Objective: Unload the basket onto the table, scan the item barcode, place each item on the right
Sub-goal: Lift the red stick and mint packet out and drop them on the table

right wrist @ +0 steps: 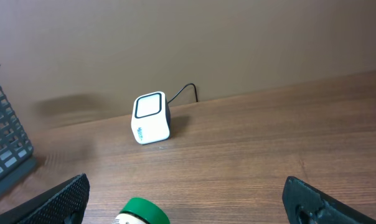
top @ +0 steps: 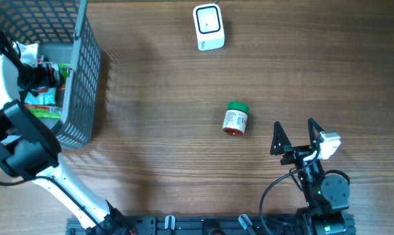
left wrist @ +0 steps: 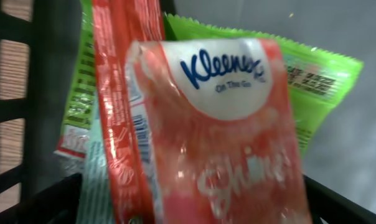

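A jar (top: 235, 120) with green cap, white label and red base lay sideways, nine o'clock of the right gripper (top: 295, 136), its jaws spread; the left gripper (top: 45, 76) had jaws I cannot tell.

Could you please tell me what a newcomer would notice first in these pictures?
A red Kleenex pack fills the left wrist view, in front of green packets inside the grey basket at the left. On the wooden table, a small green-capped bottle lies on its side near the middle, and the white scanner stands toward the far edge.
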Available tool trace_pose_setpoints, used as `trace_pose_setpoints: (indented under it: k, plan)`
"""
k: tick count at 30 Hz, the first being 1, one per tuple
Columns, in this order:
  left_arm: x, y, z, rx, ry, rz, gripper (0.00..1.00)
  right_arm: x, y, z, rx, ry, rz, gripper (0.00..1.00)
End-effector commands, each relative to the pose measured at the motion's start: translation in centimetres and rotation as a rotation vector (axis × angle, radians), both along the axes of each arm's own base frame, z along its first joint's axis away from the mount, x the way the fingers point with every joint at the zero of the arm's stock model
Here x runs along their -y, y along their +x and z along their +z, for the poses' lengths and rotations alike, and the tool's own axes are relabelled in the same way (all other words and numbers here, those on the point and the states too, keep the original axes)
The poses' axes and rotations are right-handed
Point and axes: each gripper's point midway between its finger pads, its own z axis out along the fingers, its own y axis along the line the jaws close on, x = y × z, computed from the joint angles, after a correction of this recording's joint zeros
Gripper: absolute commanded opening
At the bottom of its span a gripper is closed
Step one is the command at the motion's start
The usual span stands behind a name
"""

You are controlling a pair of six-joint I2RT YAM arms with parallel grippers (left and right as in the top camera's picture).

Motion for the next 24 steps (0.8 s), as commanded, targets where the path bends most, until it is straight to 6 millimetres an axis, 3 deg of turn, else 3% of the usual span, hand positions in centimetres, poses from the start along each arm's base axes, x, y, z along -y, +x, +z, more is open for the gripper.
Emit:
trace_pose_setpoints:
  k: [1, 2, 3, 4, 7, 8, 11, 15, 16, 17, 18, 19, 21, 22, 24]
  plan:
    - [0.3, -0.1, -1.7, -0.019, -0.033, -0.021, 0.91, 0.3, 0.0, 0.2, 0.010, -0.001, -0.015, 1.00]
    - [0.2, -0.2, -1.7, -0.019, -0.033, -0.017, 0.80, 0.3, 0.0, 0.2, 0.010, -0.001, -0.015, 1.00]
    - [0.0, -0.3, -1.7, -0.019, -0.033, -0.013, 0.61, 0.3, 0.0, 0.2, 0.010, -0.001, -0.015, 1.00]
    - [-0.1, -0.3, -1.7, -0.019, -0.034, -0.010, 0.58, 0.3, 0.0, 0.2, 0.010, -0.002, -0.015, 1.00]
    - [-0.2, -0.4, -1.8, -0.020, -0.036, -0.008, 0.59, 0.3, 0.0, 0.2, 0.010, -0.001, -0.015, 0.99]
    - [0.0, -0.3, -1.8, -0.016, -0.043, -0.010, 0.70, 0.3, 0.0, 0.2, 0.010, -0.001, -0.015, 1.00]
    - [0.1, -0.2, -1.9, -0.011, -0.050, -0.012, 0.71, 0.3, 0.0, 0.2, 0.010, -0.001, -0.015, 1.00]
    - [0.5, -0.9, -3.6, -0.026, -0.060, -0.011, 0.79, 0.3, 0.0, 0.2, 0.009, -0.001, -0.015, 1.00]
    - [0.5, -0.9, -3.8, -0.029, -0.061, -0.011, 0.75, 0.3, 0.0, 0.2, 0.010, -0.001, -0.015, 1.00]
    - [0.6, -1.0, -3.9, -0.030, -0.062, -0.011, 0.59, 0.3, 0.0, 0.2, 0.010, -0.001, -0.015, 1.00]
    - [0.5, -1.0, -3.9, -0.030, -0.062, -0.011, 0.29, 0.3, 0.0, 0.2, 0.010, -0.001, -0.015, 0.99]
    - [0.4, -0.8, -3.0, -0.012, -0.053, -0.004, 0.17, 0.3, 0.0, 0.2, 0.010, -0.001, -0.015, 1.00]
    - [0.0, -0.2, -0.7, 0.031, -0.037, 0.034, 0.13, 0.3, 0.0, 0.2, 0.010, -0.001, -0.015, 1.00]
    - [-0.2, 0.2, 1.5, 0.075, -0.020, 0.062, 0.04, 0.3, 0.0, 0.2, 0.010, -0.001, -0.015, 1.00]
    - [-0.4, 0.5, 6.6, 0.172, 0.034, 0.063, 0.04, 0.3, 0.0, 0.2, 0.009, -0.001, -0.015, 1.00]
